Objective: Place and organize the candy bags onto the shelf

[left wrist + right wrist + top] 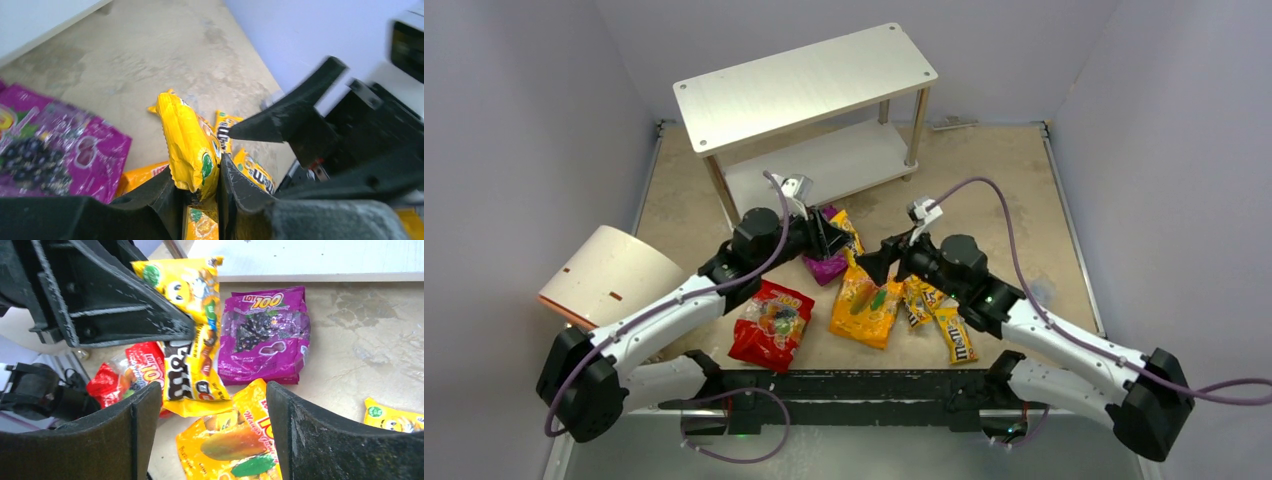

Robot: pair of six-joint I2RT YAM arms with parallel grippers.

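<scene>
Fingers of the left gripper (197, 182) fill the near edge of the left wrist view. They are closed on the middle of a yellow packet (187, 140), which stands upright between them and appears clear of the floor.

The right gripper (211, 390) faces it from the right. Its jaws are wide apart with nothing held, and they are near the packet without touching it, as far as the views show.

Other stock lies on the floor:
- Purple bag (265, 335): just beyond the held packet, in front of the shelf (804, 85).
- Orange bag (864, 310): centre, near side.
- Red bag (769, 325): left of the orange bag.
- Loose packets (939, 315): right of the orange bag, under the right arm.

The shelf stands at the far side, left of centre. No bag shows on its top board or on the visible part of the lower board (824, 165).

Assessment: the step in hand is a handover, with one packet gripped and already lifted.

The next move calls for the left arm to hand the packet to the right gripper. The right gripper should close on the packet. The grip sits midway along a limp packet, so it may flop on the way.
</scene>
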